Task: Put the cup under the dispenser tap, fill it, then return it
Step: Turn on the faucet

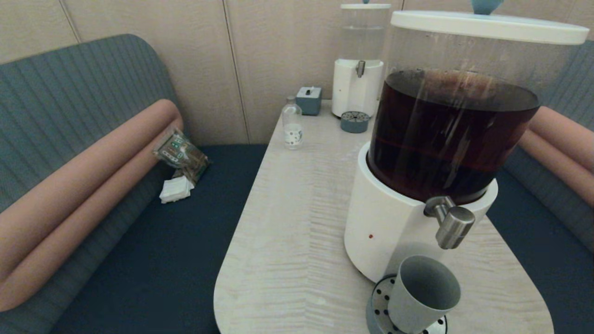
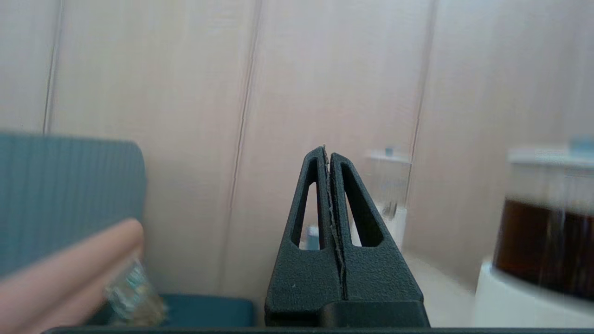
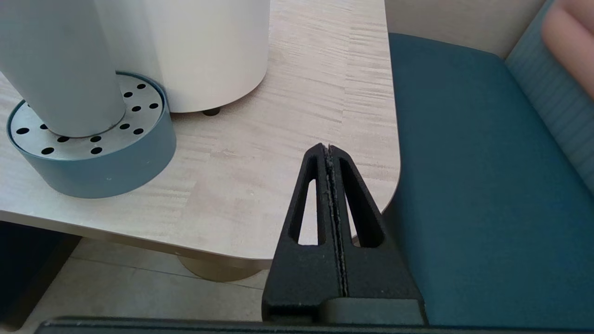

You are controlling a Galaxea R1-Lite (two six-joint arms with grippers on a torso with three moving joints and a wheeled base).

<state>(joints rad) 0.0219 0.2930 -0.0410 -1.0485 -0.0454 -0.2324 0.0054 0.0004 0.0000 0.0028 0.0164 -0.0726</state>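
The grey cup [image 1: 422, 294] stands upright on the perforated drip tray [image 1: 378, 301], below the brushed-steel dispenser tap [image 1: 452, 225] of the big white-based dispenser [image 1: 385, 227] holding dark brown liquid. The right wrist view shows the cup [image 3: 60, 69] on the tray [image 3: 93, 157]. My right gripper [image 3: 328, 147] is shut and empty, off the table's near right corner, apart from the cup. My left gripper [image 2: 326, 149] is shut and empty, held in the air left of the table, facing the wall. Neither gripper shows in the head view.
A small clear labelled bottle [image 1: 292, 123], a grey-blue box [image 1: 309, 100] and a smaller clear-liquid dispenser [image 1: 358, 65] with its own drip tray [image 1: 355, 122] stand at the table's far end. Blue benches flank the table [image 1: 287, 222]; packets [image 1: 180, 155] lie on the left one.
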